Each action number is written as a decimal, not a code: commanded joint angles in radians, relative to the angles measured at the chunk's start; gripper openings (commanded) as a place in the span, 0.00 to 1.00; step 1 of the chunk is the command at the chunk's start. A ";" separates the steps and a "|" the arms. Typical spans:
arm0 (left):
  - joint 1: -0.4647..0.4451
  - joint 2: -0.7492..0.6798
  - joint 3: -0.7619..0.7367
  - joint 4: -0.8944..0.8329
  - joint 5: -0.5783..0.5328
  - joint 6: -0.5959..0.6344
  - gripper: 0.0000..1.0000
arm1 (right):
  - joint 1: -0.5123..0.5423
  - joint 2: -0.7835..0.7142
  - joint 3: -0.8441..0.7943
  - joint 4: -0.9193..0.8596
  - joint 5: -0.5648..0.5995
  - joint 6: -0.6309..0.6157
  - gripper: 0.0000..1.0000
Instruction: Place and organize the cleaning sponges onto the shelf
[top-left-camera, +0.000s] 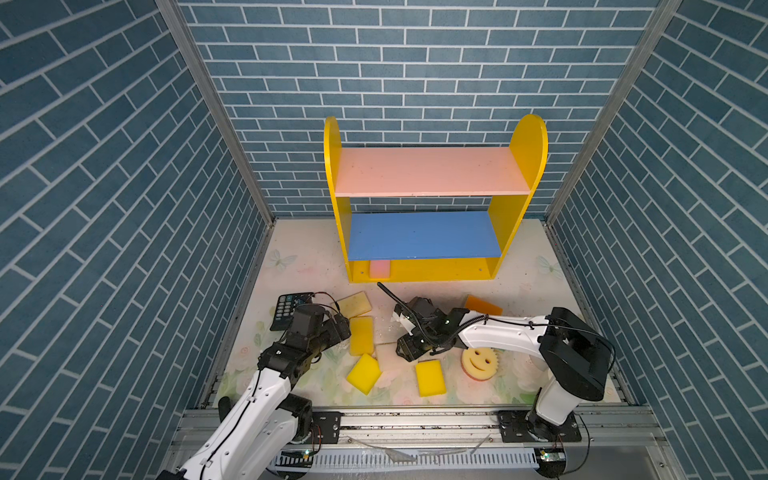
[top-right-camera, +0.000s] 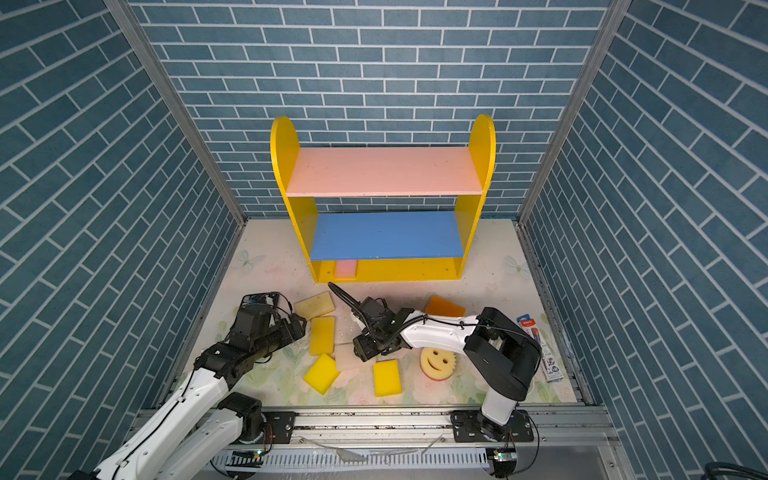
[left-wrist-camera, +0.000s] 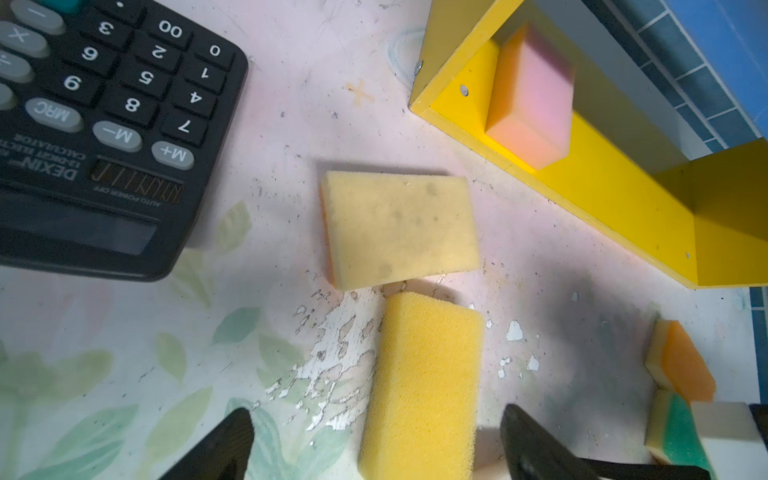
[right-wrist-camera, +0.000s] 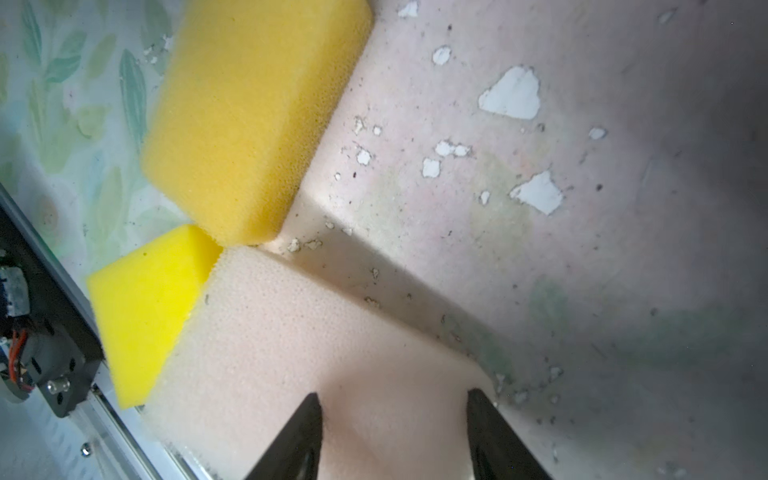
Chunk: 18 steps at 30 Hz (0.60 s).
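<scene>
The shelf (top-left-camera: 528, 153) stands at the back, with a pink sponge (top-left-camera: 380, 269) on its yellow base. My left gripper (left-wrist-camera: 378, 440) is open wide, its fingers on either side of a yellow sponge (left-wrist-camera: 424, 386) without touching it. A tan sponge (left-wrist-camera: 399, 228) lies just beyond. My right gripper (right-wrist-camera: 395, 415) is closing on a corner of the whitish sponge (right-wrist-camera: 291, 332). In both top views a bright yellow sponge (top-left-camera: 364, 372), another yellow one (top-left-camera: 430, 377), the smiley sponge (top-left-camera: 480, 361) and an orange one (top-left-camera: 482, 306) lie on the mat.
A black calculator (top-left-camera: 286, 309) lies by the left wall, close to my left arm. A green-and-yellow sponge (left-wrist-camera: 677, 432) shows under the right arm. A pack of pens (top-right-camera: 540, 349) lies along the right wall. The metal rail (top-left-camera: 415, 419) runs along the front edge.
</scene>
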 joint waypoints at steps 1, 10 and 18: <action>0.006 -0.017 -0.024 -0.010 -0.007 0.001 0.94 | 0.001 0.024 -0.036 0.028 -0.040 0.050 0.41; 0.005 0.035 0.001 0.016 0.003 0.009 0.95 | -0.010 0.021 -0.029 0.046 -0.004 0.075 0.00; 0.007 0.062 0.020 0.039 0.006 0.023 0.95 | -0.089 -0.054 -0.032 0.098 0.043 0.109 0.00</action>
